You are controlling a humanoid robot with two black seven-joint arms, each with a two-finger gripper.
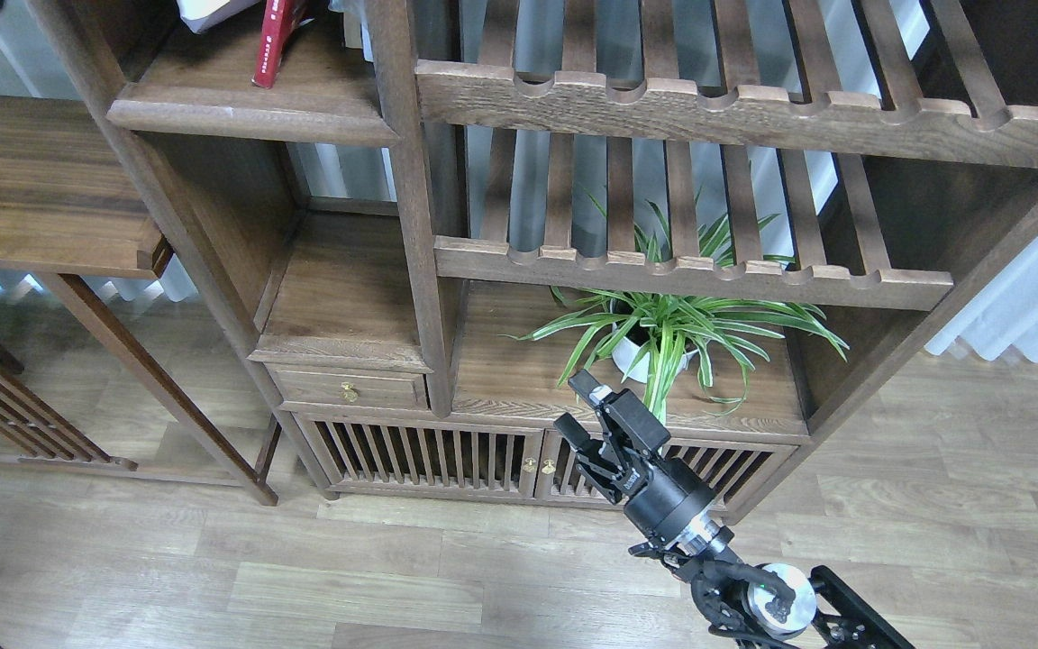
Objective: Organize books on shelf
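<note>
Jaws of right gripper (584,411) apart, nothing between them; it hangs in front of the low cabinet, below the potted plant (663,335). Left gripper out of view. Dark red book (274,41) stands leaning on the shelf (249,106) at top left; a white book (205,11) lies tilted just beside it, cut by the frame edge.
</note>
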